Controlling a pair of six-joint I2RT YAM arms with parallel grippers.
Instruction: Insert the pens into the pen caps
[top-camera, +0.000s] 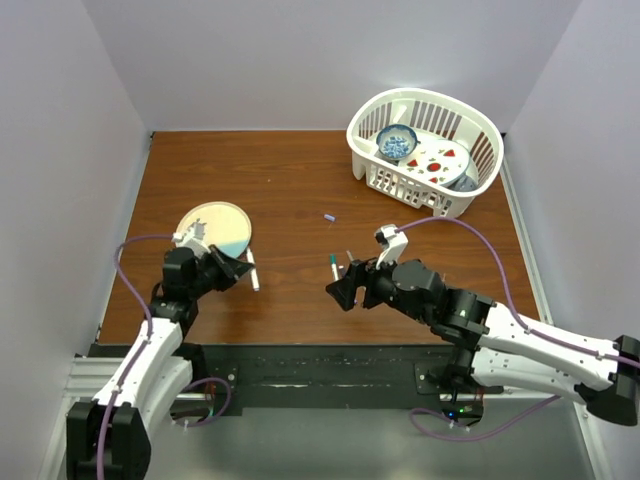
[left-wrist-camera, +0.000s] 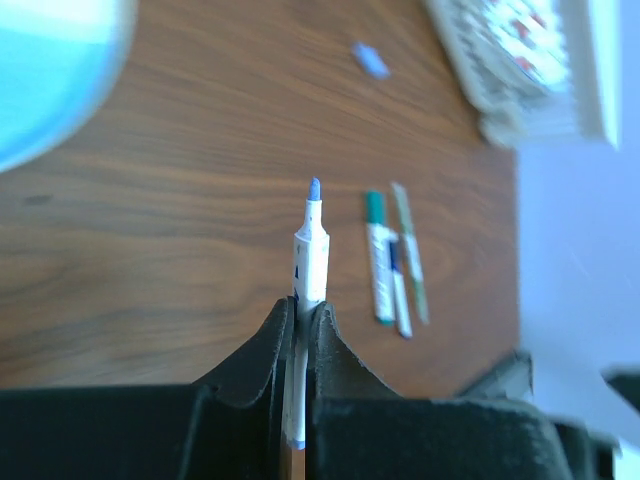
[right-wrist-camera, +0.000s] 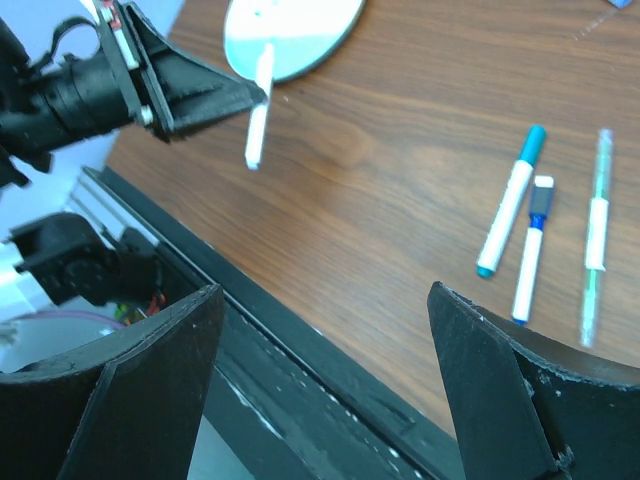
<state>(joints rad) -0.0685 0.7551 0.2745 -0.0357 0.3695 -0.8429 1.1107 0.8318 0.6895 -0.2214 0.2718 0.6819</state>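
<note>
Surface: brown wood counter (top-camera: 300, 180), enclosed by pale walls at the rear and both sides.
Left arm: extends forward just beside the plate (top-camera: 228, 218). The left fingers (left-wrist-camera: 270, 345) are clamped on a white pen (left-wrist-camera: 311, 250), its bare blue tip pointing away from the wrist.
Right arm: angles leftward toward centre. The right fingers (right-wrist-camera: 160, 370) are wide apart, holding nothing, near the front edge.
Pens: three pens (right-wrist-camera: 531, 250) lie side by side on the counter, just ahead of the right fingers.
Cap: lavender cap (top-camera: 329, 216) lies alone, beyond the pens.
Edges: white basket (top-camera: 400, 183) occupies the far right corner. The two sets of fingers are well apart.
</note>
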